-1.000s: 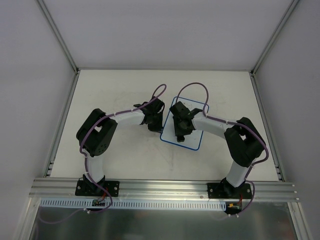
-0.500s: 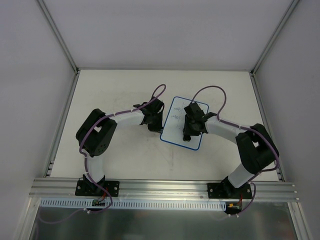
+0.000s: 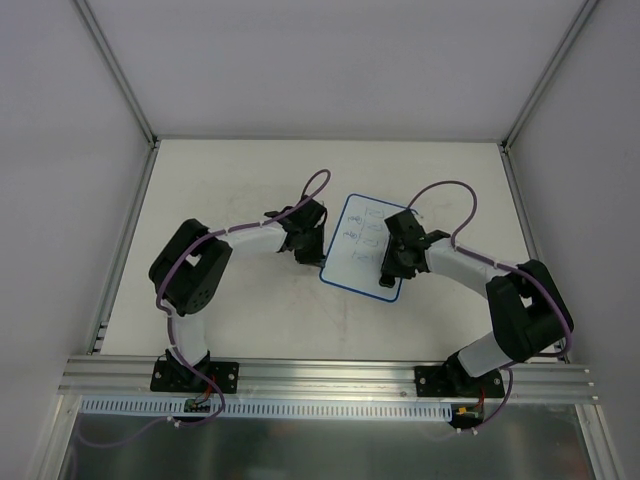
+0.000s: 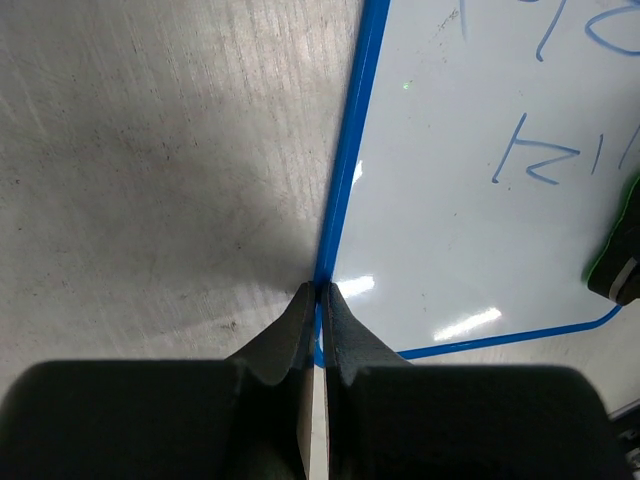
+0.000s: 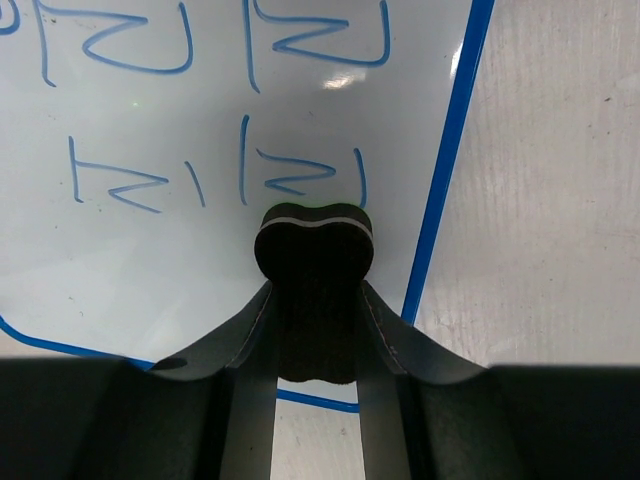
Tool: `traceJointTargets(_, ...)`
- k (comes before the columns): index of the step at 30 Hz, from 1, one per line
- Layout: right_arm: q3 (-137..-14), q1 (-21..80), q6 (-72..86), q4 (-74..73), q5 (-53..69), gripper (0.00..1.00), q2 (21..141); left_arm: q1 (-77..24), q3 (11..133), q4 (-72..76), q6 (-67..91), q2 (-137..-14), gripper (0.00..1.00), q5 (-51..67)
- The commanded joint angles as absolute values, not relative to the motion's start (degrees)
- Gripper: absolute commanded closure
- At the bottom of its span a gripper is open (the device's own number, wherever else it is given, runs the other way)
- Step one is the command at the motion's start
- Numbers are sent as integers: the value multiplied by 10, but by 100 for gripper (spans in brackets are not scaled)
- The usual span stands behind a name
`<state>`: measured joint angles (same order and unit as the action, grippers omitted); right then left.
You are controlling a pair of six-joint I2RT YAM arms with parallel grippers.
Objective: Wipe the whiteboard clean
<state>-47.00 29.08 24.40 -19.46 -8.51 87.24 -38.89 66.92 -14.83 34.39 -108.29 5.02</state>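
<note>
A: Quick pass, big to small. What have you got?
B: Pale scuffed tabletop (image 3: 230, 190). A small flat white rectangular whiteboard (image 3: 352, 262) with a thin blue rim lies flat on it, mid-table and a bit skewed, between my two arms.
A: Left side?
B: My left gripper (image 4: 320, 292) is down at the board's left edge, toward the near corner. Fingers are together with the tips on the blue rim. I can't tell if they pinch it or just press on it.
A: Right?
B: My right gripper (image 5: 314, 300) is over the board's right part, just inside the right rim. Its fingers are clamped on a small black eraser block (image 5: 314, 243) with a green edge, one finger on each side.
A: Eraser on the face?
B: It looks set against it, just below the nearest blue handwritten marks (image 5: 290, 170). More writing sits farther up the face.
</note>
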Motion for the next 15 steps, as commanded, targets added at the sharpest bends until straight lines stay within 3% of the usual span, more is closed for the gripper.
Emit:
traceJointTargets(1, -440, 295, 251, -284, -63, 100, 878, -381, 611, -266, 339, -1111, 100, -12)
traceJointTargets(7, -482, 368, 203, -287, -6, 100, 910, -380, 603, -266, 343, -1088, 100, -7)
traceJointTargets(15, -540, 393, 189, -291, -18, 100, 913, -381, 597, -265, 347, -1067, 76, -2)
